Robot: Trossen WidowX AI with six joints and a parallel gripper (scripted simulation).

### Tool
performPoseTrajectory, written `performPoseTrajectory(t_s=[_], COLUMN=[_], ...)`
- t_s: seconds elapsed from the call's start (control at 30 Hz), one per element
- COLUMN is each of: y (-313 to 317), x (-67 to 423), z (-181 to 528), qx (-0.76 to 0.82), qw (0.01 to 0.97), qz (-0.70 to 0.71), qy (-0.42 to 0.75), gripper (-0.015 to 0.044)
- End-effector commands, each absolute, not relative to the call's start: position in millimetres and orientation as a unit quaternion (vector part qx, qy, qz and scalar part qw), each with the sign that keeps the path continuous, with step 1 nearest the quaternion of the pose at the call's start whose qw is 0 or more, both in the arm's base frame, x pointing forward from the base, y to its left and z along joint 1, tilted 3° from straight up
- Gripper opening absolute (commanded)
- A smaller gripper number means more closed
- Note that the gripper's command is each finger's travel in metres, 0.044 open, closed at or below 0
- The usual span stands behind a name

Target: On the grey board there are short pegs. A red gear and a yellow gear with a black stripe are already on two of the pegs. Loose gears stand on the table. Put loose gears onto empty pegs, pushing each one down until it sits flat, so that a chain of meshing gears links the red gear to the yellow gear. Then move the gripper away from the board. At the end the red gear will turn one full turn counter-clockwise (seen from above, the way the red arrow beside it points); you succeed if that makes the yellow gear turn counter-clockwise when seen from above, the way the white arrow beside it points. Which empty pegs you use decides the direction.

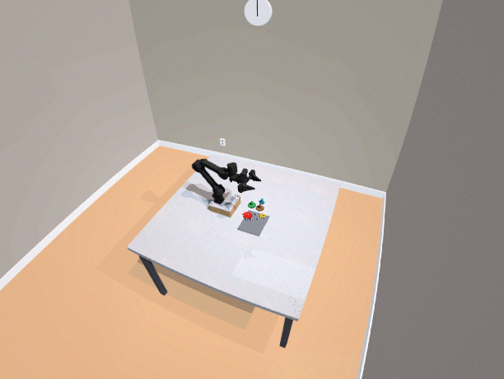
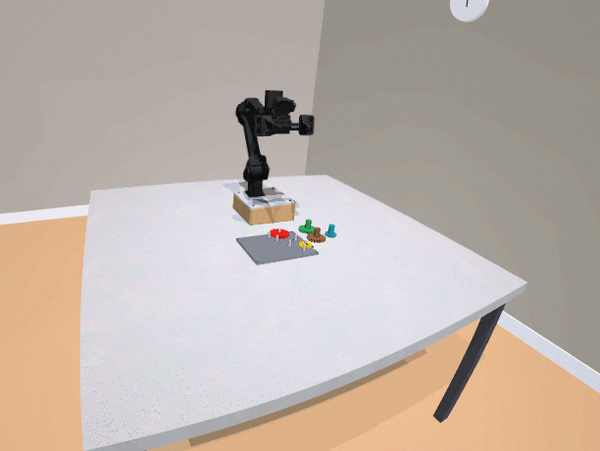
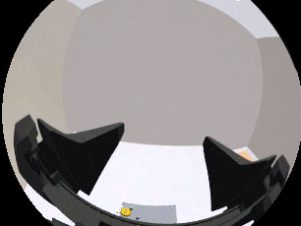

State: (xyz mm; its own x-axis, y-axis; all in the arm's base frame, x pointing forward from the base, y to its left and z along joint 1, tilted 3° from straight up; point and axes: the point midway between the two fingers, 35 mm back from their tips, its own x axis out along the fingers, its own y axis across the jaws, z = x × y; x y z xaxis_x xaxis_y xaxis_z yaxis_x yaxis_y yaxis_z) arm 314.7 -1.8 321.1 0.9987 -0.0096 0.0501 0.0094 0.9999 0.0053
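The grey board [image 1: 252, 229] [image 2: 260, 255] [image 3: 164, 212] lies on the table with short pegs along one side. The red gear [image 1: 247, 215] [image 2: 279, 233] and the yellow gear [image 1: 263, 216] [image 2: 307, 244] [image 3: 129, 211] sit on it, with bare pegs between and beside them. Three loose gears stand on the table beside the board: green [image 1: 251, 204] [image 2: 307, 228], brown [image 1: 259, 208] [image 2: 317, 237] and teal [image 1: 262, 201] [image 2: 330, 233]. My gripper [image 1: 258, 184] [image 3: 165, 134] is wide open and empty, high above the table. The arrows are too small to make out.
The arm stands on a wooden base block [image 1: 222, 209] [image 2: 271, 214] near the board and the loose gears. The white table [image 1: 198, 247] [image 2: 196, 314] extends around them. The loose gears stand close together, the brown one near the board's edge.
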Motion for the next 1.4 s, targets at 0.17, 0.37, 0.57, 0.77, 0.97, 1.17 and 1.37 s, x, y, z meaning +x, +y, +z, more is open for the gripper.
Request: performPoseTrajectory(t_s=[0.17, 0.37, 0.57, 0.77, 0.97, 1.17, 1.37], y=[28, 77, 119, 143, 142, 138, 137], x=[328, 334, 305, 245, 217, 217, 218], z=[284, 202, 118, 52, 35, 30, 20], qx=[0.007, 0.013, -0.015, -0.088, -0.13, -0.13, -0.13], qw=[0.998, 0.965, 0.887, 0.766, 0.708, 0.708, 0.708], qz=[0.042, 0.097, 0.123, 0.113, 0.098, 0.098, 0.098], qy=[0.056, 0.244, 0.445, 0.626, 0.687, 0.687, 0.687], gripper=[0.044, 0.044, 0.044, 0.044, 0.044, 0.044, 0.044])
